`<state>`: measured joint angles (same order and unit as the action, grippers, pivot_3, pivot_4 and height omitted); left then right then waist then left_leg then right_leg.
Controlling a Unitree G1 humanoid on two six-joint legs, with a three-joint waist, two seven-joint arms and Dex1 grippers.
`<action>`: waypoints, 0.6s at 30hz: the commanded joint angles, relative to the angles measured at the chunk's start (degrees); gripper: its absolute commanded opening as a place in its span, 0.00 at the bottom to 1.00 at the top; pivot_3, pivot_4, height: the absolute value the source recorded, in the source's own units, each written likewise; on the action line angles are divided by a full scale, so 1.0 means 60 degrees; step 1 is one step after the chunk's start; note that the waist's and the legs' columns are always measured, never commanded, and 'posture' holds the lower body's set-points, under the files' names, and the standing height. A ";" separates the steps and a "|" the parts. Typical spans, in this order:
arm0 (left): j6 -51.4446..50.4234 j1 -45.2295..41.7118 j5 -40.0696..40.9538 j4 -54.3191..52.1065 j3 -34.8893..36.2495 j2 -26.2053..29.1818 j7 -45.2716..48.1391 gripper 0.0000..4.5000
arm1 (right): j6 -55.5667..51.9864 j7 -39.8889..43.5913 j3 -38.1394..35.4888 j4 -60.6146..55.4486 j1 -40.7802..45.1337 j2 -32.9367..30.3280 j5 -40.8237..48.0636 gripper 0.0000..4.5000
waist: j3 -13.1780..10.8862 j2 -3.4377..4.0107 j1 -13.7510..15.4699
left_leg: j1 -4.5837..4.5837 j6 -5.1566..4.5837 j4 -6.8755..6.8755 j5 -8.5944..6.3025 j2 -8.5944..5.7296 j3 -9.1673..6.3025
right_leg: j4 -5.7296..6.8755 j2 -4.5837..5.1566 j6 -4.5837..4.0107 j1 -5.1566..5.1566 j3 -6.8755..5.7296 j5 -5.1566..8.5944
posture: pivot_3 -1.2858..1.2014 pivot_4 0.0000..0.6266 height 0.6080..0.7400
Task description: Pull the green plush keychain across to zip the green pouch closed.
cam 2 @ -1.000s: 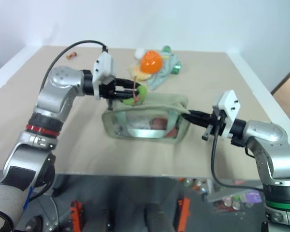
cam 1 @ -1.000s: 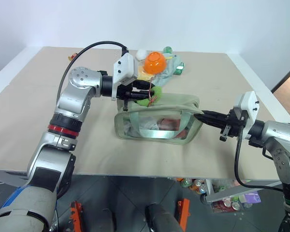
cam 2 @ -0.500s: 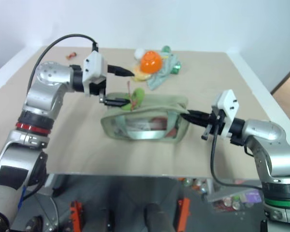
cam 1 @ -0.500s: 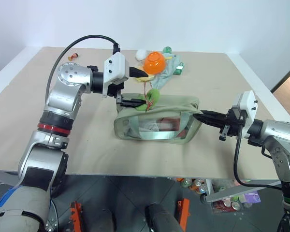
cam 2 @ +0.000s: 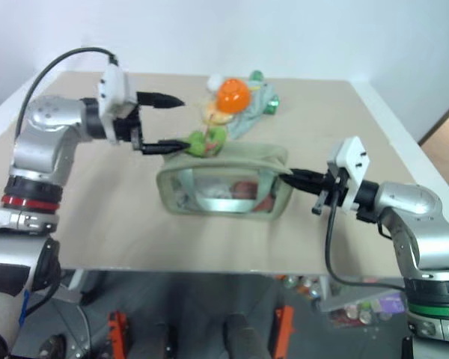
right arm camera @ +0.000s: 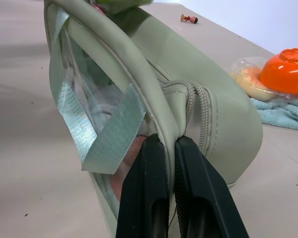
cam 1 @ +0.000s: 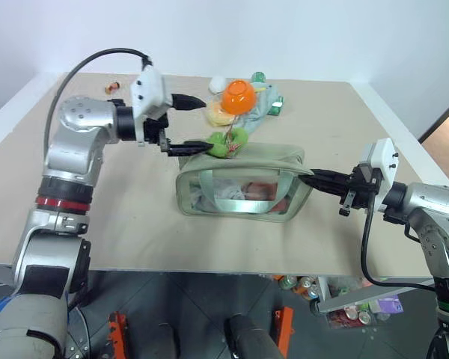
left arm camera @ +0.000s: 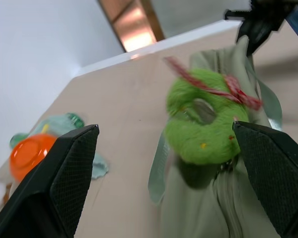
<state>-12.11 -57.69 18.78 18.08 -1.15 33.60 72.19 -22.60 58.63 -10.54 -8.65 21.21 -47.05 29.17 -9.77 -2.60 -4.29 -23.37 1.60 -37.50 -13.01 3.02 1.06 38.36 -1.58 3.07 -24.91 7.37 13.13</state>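
Beige table (cam 1: 97,217), white wall; left end effector (cam 1: 197,123) released, right end effector (cam 1: 307,178) apparently clamping green pouch (cam 1: 243,183).

My two head views look forward and down over the table (cam 1: 135,224), taking in both arms and its far edge against the wall. My left wrist camera sits close behind the green plush keychain (left arm camera: 204,124), facing along the green pouch (cam 1: 243,187) toward the right gripper (left arm camera: 260,17). My right wrist camera looks back from the pouch's opposite end, toward the orange bowl (right arm camera: 284,69).
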 commanded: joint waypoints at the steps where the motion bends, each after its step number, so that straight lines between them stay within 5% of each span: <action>1: -0.1558 0.0572 0.1043 -0.1178 0.0927 0.0588 -0.0289 1.00 | 0.0092 0.0082 -0.0105 -0.0053 0.0191 -0.0072 0.0047 0.00 | -0.0001 0.0002 -0.0018 | 0.0000 0.0000 0.0000 0.0000 0.0000 0.0000 | 0.0001 0.0000 0.0001 -0.0002 0.0001 0.0001 | 0.52 0.24 1.00; 11: -0.4395 0.4029 0.3050 -0.4857 0.1869 0.1077 -0.1529 1.00 | 0.0074 0.0154 -0.0118 0.0021 0.0138 -0.0142 0.0052 0.00 | 0.0000 0.0004 -0.0004 | 0.0015 0.0003 -0.0011 0.0003 0.0004 -0.0010 | 0.0052 0.0003 -0.0007 -0.0002 -0.0012 0.0020 | 0.52 0.24 1.00; 18: -0.3883 0.4572 0.2358 -0.5507 0.0944 0.0525 -0.2494 1.00 | 0.0036 0.0187 -0.0086 0.0069 0.0215 -0.0144 0.0028 0.00 | 0.0000 0.0004 0.0003 | 0.0032 -0.0003 -0.0015 0.0021 -0.0002 -0.0010 | 0.0062 0.0001 -0.0023 0.0006 -0.0011 0.0010 | 0.52 0.24 1.00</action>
<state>-37.09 -29.86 33.76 -13.13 4.83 36.71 58.29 -22.61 59.55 -10.18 -7.68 21.46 -47.14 29.06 -9.77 -2.58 -4.27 -23.18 1.59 -37.59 -12.86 3.00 0.99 38.74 -1.57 2.93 -24.87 7.30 13.19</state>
